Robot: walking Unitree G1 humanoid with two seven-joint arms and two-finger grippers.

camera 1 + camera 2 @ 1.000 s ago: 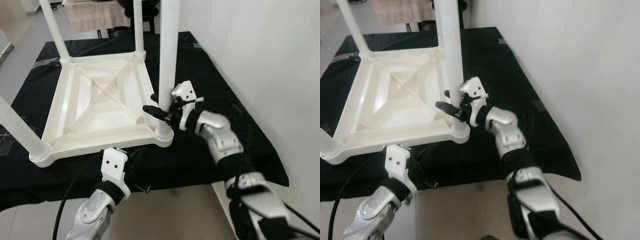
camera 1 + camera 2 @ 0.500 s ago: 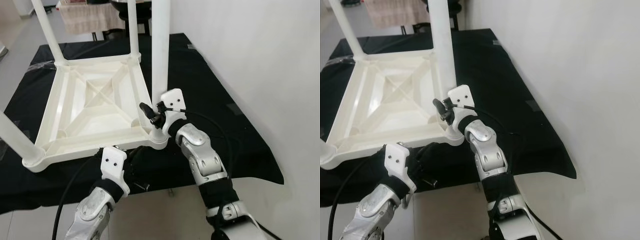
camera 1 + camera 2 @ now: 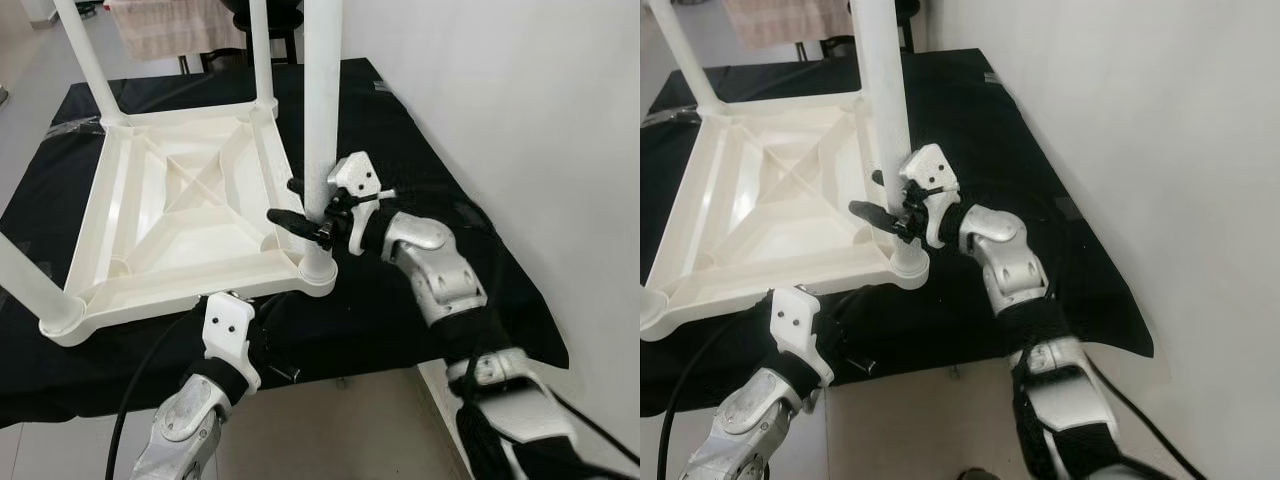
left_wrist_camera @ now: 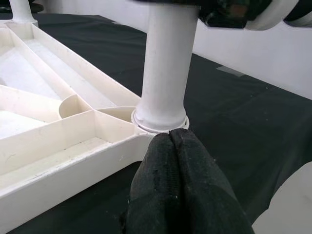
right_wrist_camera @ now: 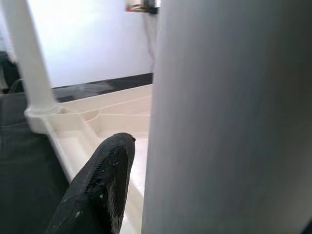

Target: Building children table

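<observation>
Both head views look forward and steeply down from above at the same upturned white table (image 3: 190, 215) on a black cloth (image 3: 970, 110), the two offset sideways. The left wrist view sits low and very near, facing the leg (image 4: 165, 73) in its corner socket. The right wrist view presses close against that leg.

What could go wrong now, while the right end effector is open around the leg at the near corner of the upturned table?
1. The right end effector is open around the near leg low, close to its corner socket; if it pushes sideways, the tall leg could lean or come loose.
2. The left end effector, shut, rests against the table frame near that socket; a push there could slide the table on the black cloth.
</observation>
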